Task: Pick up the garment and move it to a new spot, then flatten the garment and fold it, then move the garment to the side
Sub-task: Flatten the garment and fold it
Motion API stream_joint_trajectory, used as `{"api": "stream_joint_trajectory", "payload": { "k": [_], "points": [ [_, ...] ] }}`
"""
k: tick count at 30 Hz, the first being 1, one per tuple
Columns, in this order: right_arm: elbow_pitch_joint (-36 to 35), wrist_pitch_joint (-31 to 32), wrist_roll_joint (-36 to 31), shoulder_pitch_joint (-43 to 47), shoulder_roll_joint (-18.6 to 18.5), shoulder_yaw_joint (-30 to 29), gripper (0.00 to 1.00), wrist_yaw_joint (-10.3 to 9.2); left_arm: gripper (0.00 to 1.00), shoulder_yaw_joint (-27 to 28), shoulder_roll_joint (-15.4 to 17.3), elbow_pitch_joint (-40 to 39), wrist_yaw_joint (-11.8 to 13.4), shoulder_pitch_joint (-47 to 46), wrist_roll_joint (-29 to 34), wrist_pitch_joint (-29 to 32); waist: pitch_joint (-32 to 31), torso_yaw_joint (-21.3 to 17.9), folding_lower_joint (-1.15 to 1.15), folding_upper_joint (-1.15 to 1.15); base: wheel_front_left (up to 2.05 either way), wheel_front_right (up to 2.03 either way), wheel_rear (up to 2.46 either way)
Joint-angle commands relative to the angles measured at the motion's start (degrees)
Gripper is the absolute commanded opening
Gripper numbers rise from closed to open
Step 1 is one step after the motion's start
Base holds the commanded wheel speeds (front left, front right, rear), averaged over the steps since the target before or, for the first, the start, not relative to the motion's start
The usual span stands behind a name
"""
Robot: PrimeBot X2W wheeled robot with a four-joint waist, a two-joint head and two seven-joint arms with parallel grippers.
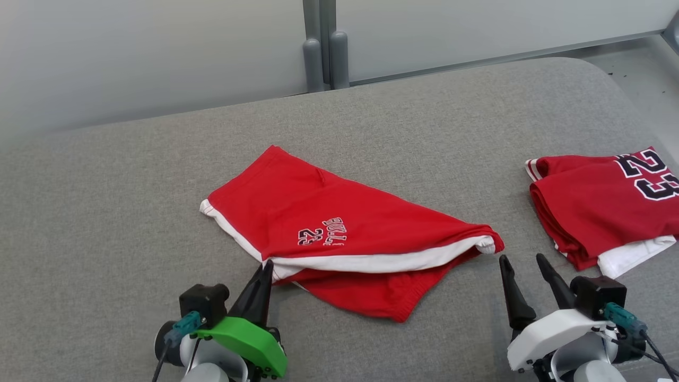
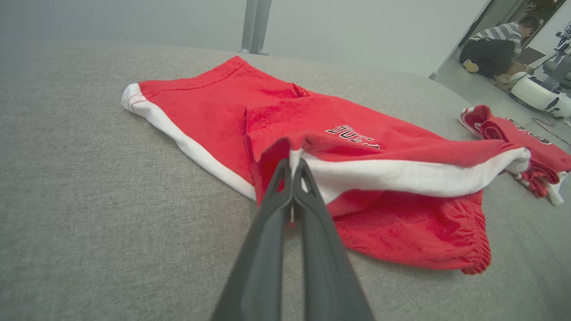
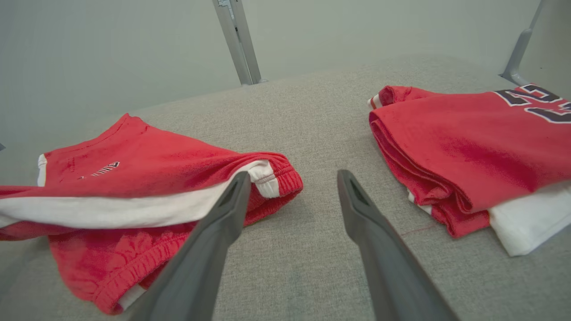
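Note:
The garment (image 1: 329, 223), a pair of red shorts with white trim and a "23" print, lies half folded in the middle of the grey padded surface (image 1: 132, 185). My left gripper (image 1: 267, 263) is at its near left corner. In the left wrist view the left gripper (image 2: 294, 161) is shut on the white hem of the garment (image 2: 379, 147), and the cloth bunches up at the tips. My right gripper (image 1: 521, 258) stands open just right of the shorts' near right corner. In the right wrist view the right gripper (image 3: 293, 176) has bare surface between its fingers, with the garment (image 3: 134, 165) beside its left finger.
A folded red jersey (image 1: 599, 201) with a white piece under it lies at the right edge, close to my right gripper. Grey posts (image 1: 323, 48) and a pale wall stand behind the surface. A person (image 2: 495, 44) crouches on the floor far off to the right.

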Motion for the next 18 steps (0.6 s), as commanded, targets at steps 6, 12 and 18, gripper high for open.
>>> {"api": "stream_joint_trajectory", "payload": {
  "k": [6,12,18],
  "points": [
    [5.1,-1.0,4.3,-0.7,-0.1,4.3,1.00,0.00,0.00,1.5,2.2,-5.5,2.0,2.1,0.8,-0.5,-0.8,1.2,0.00,0.33,0.00,0.00,0.00],
    [10.8,-2.4,7.2,-3.5,-0.1,7.5,1.00,0.00,0.00,1.8,3.4,-9.3,3.5,4.2,0.3,0.5,-1.1,2.4,0.00,0.33,0.00,0.00,0.00],
    [15.1,-3.8,8.0,-7.0,-1.0,11.2,1.00,0.00,0.00,1.6,3.9,-10.5,4.0,4.6,0.0,1.4,-1.2,3.8,0.00,0.33,0.00,0.00,0.00]
  ]
}}
